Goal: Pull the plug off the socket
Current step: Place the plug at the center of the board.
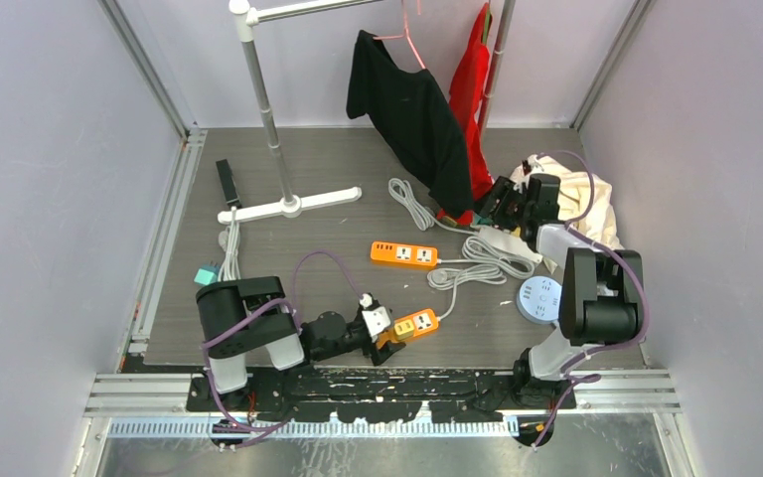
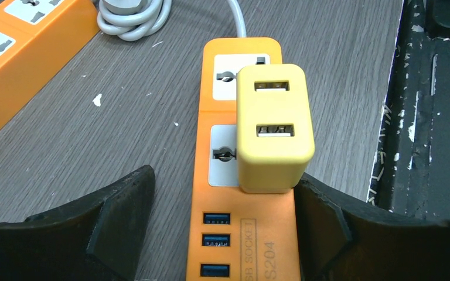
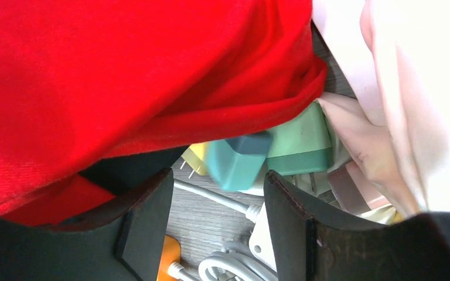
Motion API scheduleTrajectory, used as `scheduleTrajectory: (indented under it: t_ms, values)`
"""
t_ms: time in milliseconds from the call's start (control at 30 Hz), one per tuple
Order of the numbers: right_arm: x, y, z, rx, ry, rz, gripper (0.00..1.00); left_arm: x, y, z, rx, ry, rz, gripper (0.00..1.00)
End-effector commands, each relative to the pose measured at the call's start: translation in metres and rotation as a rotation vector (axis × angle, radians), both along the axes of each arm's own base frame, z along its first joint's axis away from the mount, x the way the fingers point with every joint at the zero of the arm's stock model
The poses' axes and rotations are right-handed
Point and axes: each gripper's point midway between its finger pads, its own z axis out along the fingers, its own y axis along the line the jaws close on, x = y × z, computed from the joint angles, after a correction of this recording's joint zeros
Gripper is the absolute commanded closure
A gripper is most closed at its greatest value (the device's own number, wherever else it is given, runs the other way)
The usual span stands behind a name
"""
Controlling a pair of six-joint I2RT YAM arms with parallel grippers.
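At the near table [image 2: 94,117] edge, the yellow plug [image 2: 275,129] is seated in the orange socket strip [image 2: 243,234], with the left gripper [image 2: 225,181] jaws released astride the strip. Far right, the right gripper [image 3: 217,181] jaws are released at a teal adapter [image 3: 237,158] under red cloth [image 3: 123,76].

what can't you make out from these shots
- Left wrist: the yellow plug hides its own prongs, so seating depth is unknown.
- Left wrist: the orange strip is cut off by the bottom edge.
- Right wrist: the red cloth covers most of the adapter pile.
- Top: whether the left claw touches the plug is too small to tell.
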Motion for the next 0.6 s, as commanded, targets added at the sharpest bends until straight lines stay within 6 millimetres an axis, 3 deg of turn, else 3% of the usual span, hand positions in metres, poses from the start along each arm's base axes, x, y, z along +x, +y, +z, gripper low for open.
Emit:
scheduleTrajectory:
  t_ms: [0, 67, 133, 233, 333, 400, 500, 567]
  values:
    - [0.018, -0.007, 0.061, -0.011, -0.165, 0.009, 0.36, 0.002, -0.001, 0.009, -0.031, -0.029, -0.004, 0.18]
    - [0.007, -0.008, 0.079, -0.075, -0.205, 0.065, 0.37, 0.002, -0.001, 0.008, -0.030, -0.030, -0.007, 0.18]
    - [-0.014, 0.001, 0.094, -0.136, -0.243, 0.236, 0.37, 0.001, -0.001, 0.008, -0.030, -0.030, -0.014, 0.18]
    - [-0.080, 0.031, 0.105, -0.146, -0.309, 0.678, 0.38, -0.001, -0.002, 0.009, -0.032, -0.031, -0.024, 0.18]
    - [-0.138, 0.052, 0.119, -0.172, -0.454, 0.990, 0.37, -0.002, -0.002, 0.010, -0.033, -0.031, -0.030, 0.18]
    - [-0.173, 0.063, 0.123, -0.188, -0.574, 1.141, 0.30, -0.002, -0.002, 0.010, -0.034, -0.032, -0.032, 0.18]
    - [-0.194, 0.081, 0.122, -0.185, -0.659, 1.252, 0.26, -0.002, -0.002, 0.012, -0.039, -0.034, -0.031, 0.18]
    - [-0.204, 0.095, 0.110, -0.219, -0.654, 1.357, 0.25, -0.001, 0.000, 0.014, -0.043, -0.034, -0.020, 0.18]
